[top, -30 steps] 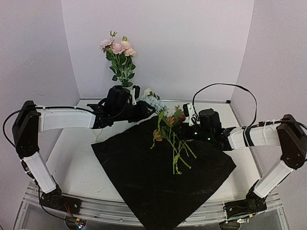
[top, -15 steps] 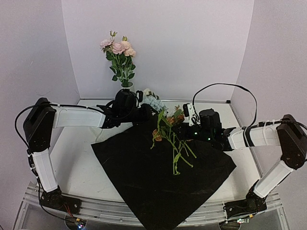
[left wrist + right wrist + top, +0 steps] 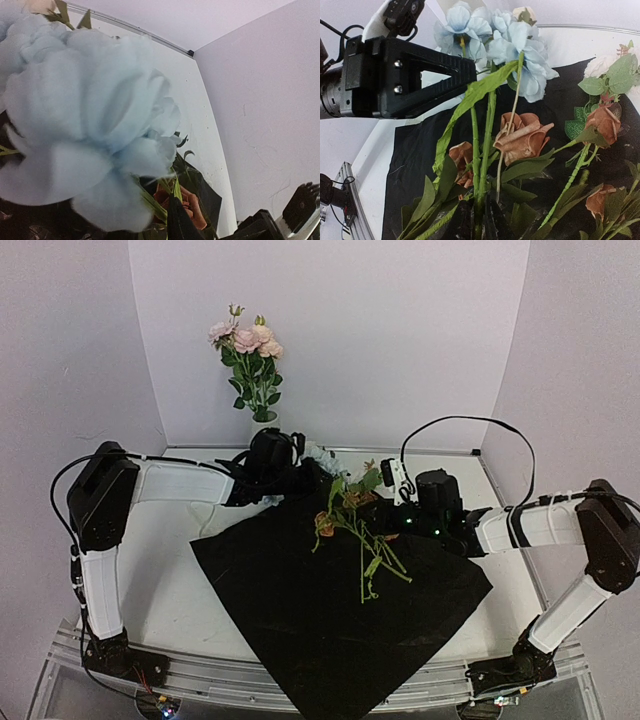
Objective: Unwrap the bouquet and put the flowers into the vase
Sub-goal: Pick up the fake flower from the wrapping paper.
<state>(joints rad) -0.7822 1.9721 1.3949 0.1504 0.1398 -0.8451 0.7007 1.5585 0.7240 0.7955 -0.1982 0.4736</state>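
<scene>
Top external view gives you the black wrapping sheet [image 3: 320, 620] spread flat as your landmark. Beyond its far corner stands the vase [image 3: 266, 423], mostly hidden by the left arm, with pink blooms [image 3: 245, 338] already upright in it. The rest of the flowers [image 3: 352, 518] lie over the far half of the sheet, heads toward the far corner and one long stem trailing toward its middle.

Your left gripper [image 3: 305, 472] sits at the sheet's far corner. Its own camera is filled by a pale blue bloom [image 3: 90, 125] pressed close to the lens, and only a black fingertip shows at the bottom edge there. From the right wrist you see one black finger of it [image 3: 465, 67] just beside the blue heads [image 3: 510, 45], but you cannot tell whether it is gripping or apart.

Your right gripper [image 3: 385, 508] hangs over the sheet's far-right edge. In its wrist view, green stems run down into its narrow jaws [image 3: 481, 226], clamped there, with a rust rose [image 3: 522, 137] above them.
</scene>
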